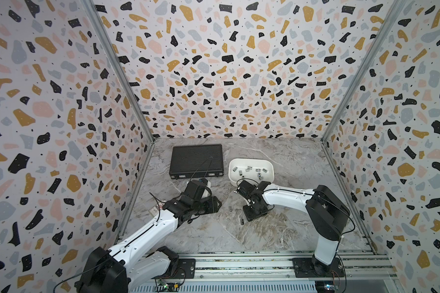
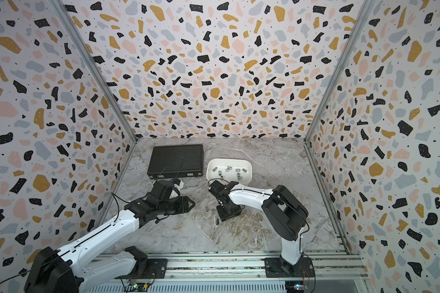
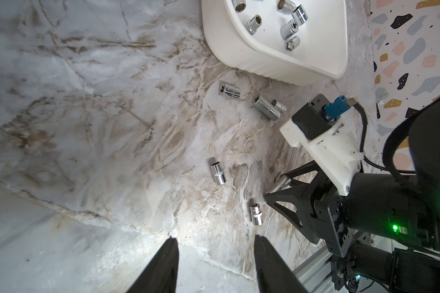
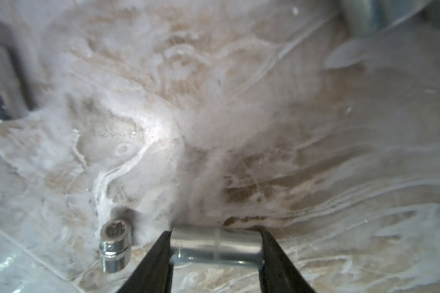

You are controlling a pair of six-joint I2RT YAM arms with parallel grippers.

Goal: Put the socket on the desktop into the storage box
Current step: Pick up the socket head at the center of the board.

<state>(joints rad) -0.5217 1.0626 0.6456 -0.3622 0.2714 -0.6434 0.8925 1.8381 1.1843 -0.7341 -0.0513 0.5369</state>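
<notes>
My right gripper (image 4: 215, 237) is down on the desktop (image 1: 295, 203), its fingers pressed against both ends of a long chrome socket (image 4: 214, 244) that lies crosswise between them. A short socket (image 4: 115, 247) lies just beside it. In both top views this gripper (image 1: 253, 215) points down, in front of the white storage box (image 1: 233, 177), which holds several sockets. More sockets (image 3: 218, 173) lie loose on the marble. My left gripper (image 3: 216, 238) hovers open over bare marble, with nothing between its fingers.
A black ribbed case (image 1: 196, 159) lies closed at the back left, next to the storage box (image 2: 210, 175). Two loose sockets (image 1: 230, 208) (image 1: 242, 221) lie between the arms. Patterned walls close three sides, and a metal rail (image 1: 239, 263) runs along the front.
</notes>
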